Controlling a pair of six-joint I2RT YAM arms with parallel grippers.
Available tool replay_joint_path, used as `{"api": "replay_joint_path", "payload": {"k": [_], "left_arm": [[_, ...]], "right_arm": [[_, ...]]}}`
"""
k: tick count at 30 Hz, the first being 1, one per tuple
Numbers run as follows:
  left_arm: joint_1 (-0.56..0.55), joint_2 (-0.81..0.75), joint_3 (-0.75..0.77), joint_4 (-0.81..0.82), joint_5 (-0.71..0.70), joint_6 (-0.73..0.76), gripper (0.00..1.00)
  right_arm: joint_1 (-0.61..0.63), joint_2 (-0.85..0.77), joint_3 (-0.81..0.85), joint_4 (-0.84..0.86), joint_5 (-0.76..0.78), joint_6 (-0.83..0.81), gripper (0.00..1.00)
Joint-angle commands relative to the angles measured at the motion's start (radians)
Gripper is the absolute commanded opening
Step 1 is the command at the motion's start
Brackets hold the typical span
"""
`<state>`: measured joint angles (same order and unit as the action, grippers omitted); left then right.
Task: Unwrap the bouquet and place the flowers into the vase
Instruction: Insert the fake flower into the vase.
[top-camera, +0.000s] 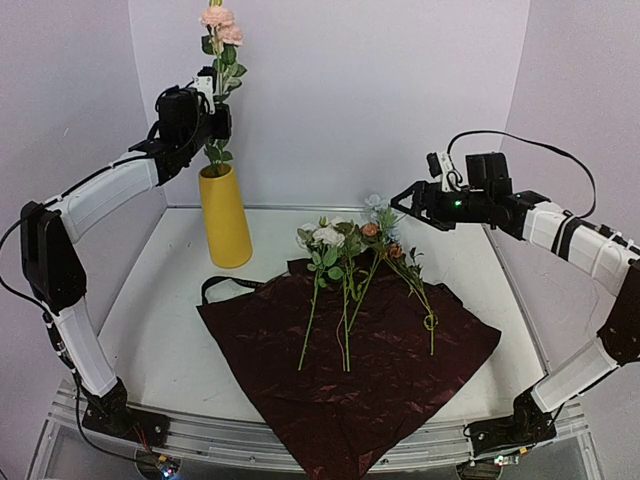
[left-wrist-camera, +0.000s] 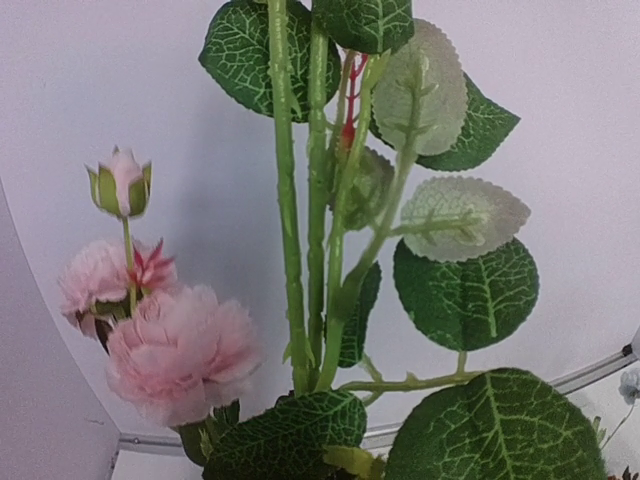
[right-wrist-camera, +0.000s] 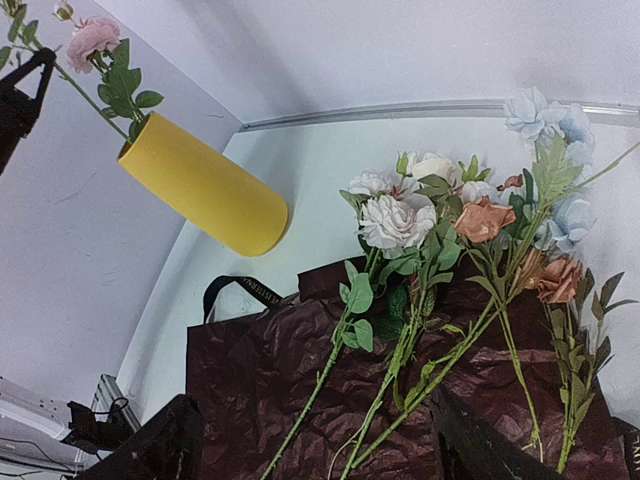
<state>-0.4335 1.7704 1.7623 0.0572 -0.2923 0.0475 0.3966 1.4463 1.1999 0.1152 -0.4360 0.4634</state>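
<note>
Flowers lie flat, stems pointing nearward; left gripper seemingly clamps an upright pink stem; right gripper gapes.

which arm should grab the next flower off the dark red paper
Right. The right hand is open above the loose flowers on the dark red paper; the left hand is shut on the pink rose stem at the yellow vase, away from them.
</note>
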Motion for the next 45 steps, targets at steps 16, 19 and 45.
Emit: {"api": "replay_joint_path", "payload": {"k": [16, 19, 45], "left_arm": [[0.013, -0.097, -0.297, 0.093, -0.133, -0.18, 0.08], [0.013, -0.121, -0.327, 0.091, -0.109, -0.209, 0.15], [0.013, -0.383, -0.4, -0.2, 0.017, -0.325, 0.64]], "right_arm": [[-0.027, -0.019, 0.01, -0.011, -0.052, -0.012, 0.78], [-0.027, -0.032, -0.001, -0.011, -0.054, -0.002, 0.78], [-0.027, -0.038, -0.012, -0.212, 0.174, -0.022, 0.79]]}}
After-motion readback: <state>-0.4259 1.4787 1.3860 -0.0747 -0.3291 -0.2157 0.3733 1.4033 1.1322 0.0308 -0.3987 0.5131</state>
